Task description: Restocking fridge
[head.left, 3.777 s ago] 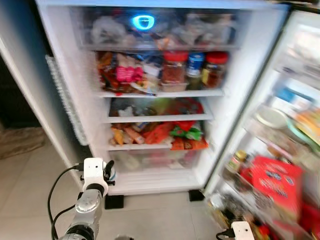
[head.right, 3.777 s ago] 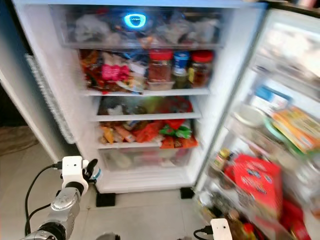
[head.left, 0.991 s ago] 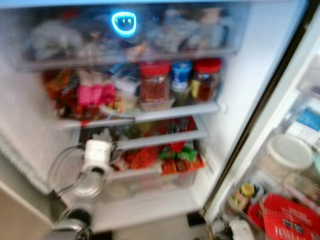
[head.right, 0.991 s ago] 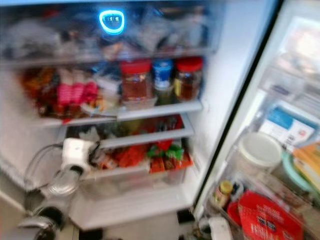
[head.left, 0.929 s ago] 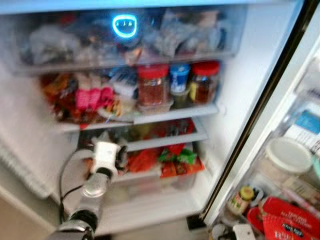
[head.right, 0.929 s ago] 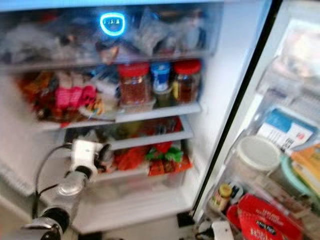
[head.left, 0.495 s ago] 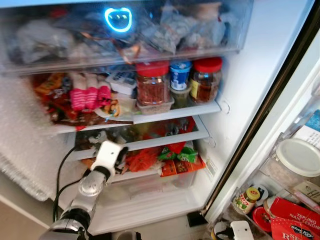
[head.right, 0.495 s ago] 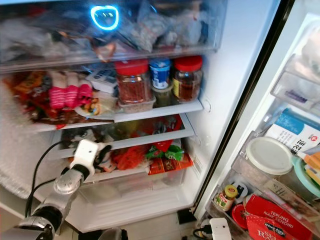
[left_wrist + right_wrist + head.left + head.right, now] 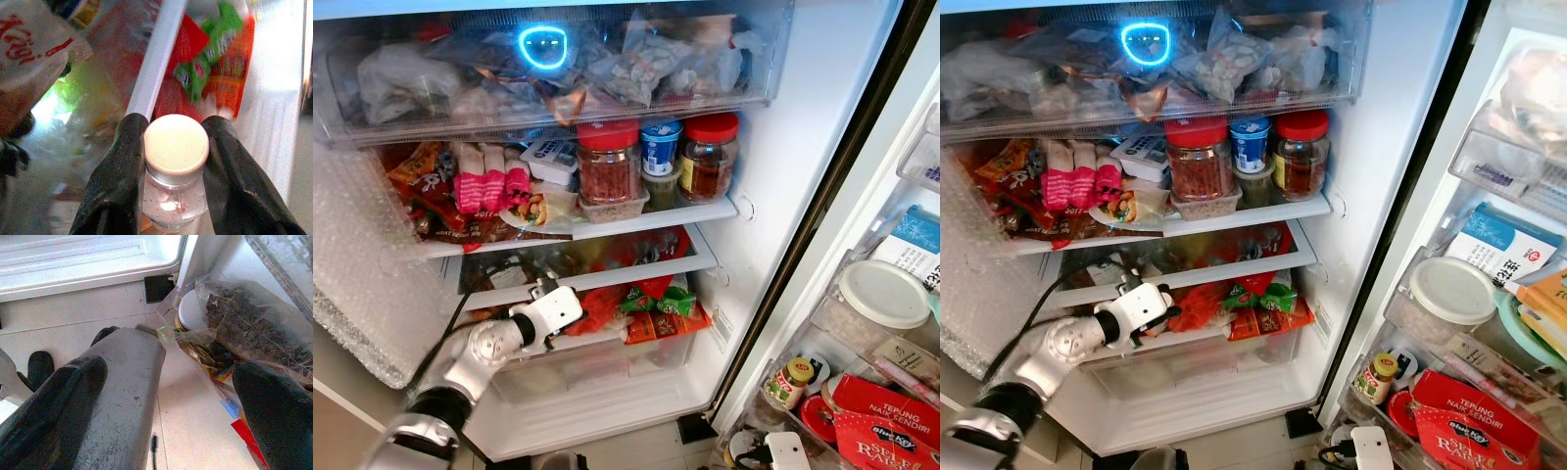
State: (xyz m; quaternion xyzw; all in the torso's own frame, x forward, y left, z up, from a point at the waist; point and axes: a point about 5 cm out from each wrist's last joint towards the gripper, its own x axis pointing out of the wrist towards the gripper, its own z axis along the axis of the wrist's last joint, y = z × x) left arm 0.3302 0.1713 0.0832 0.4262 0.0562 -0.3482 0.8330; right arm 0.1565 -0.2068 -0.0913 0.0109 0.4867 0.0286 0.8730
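From the head views we see our left gripper (image 9: pixel 570 311) at the front edge of the fridge's (image 9: pixel 773 157) lower shelf (image 9: pixel 607 338), crowded with red and green packets (image 9: pixel 661 308). Along the left wrist, our fingers (image 9: pixel 124 161) clamp a bottle (image 9: pixel 176 166) by its neck, white cap towards the packets. Along the right wrist, our right gripper (image 9: pixel 161 396) hangs spread and empty over the floor (image 9: pixel 98 303).

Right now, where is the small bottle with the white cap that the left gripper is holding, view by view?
Left eye view: hidden behind the left gripper at the lower shelf.
Right eye view: same; gripper beside the red snack packets.
Left wrist view: bottle centred, clamped between both fingers.
Right wrist view: not in it.
Shared landmark: green and orange packets.
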